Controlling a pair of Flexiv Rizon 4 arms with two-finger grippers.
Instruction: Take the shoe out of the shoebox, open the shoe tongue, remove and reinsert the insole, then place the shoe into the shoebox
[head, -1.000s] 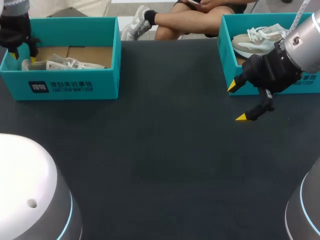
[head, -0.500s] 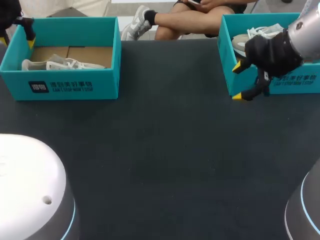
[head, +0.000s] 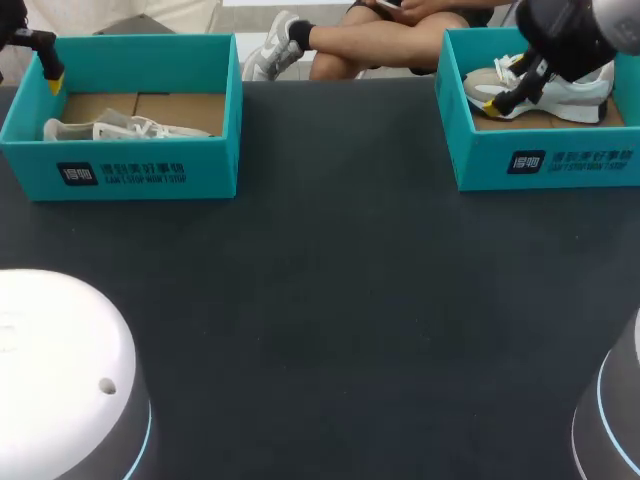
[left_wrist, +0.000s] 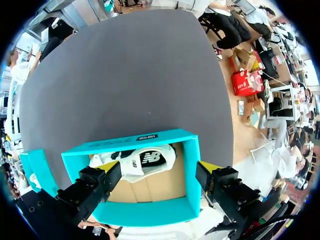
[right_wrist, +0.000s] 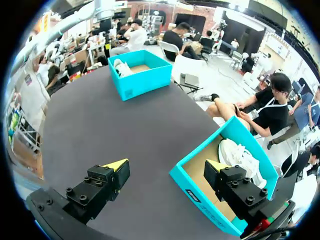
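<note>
A white shoe (head: 125, 128) lies on its side in the left teal shoebox (head: 120, 175). My left gripper (head: 40, 62) hangs above that box's far left corner. In the left wrist view the left gripper (left_wrist: 157, 170) stands open over the shoebox (left_wrist: 145, 212), with the shoe (left_wrist: 137, 162) below and nothing between its fingers. A second white shoe (head: 560, 92) sits in the right shoebox (head: 545, 160). My right gripper (head: 520, 85) hovers over it. From its wrist view the right gripper (right_wrist: 166, 165) is open above the right shoebox's near wall (right_wrist: 200, 197), and the shoe (right_wrist: 242, 157) lies just ahead.
The dark table (head: 330, 300) spreads between the two boxes. The left box (right_wrist: 142, 75) shows far off across the table in the right wrist view. Both arms' grey bases (head: 60, 380) stand at the near corners.
My left gripper has opened wider and lifted out of the left box, leaving the shoe there. My right gripper has moved from in front of the right box to above it.
</note>
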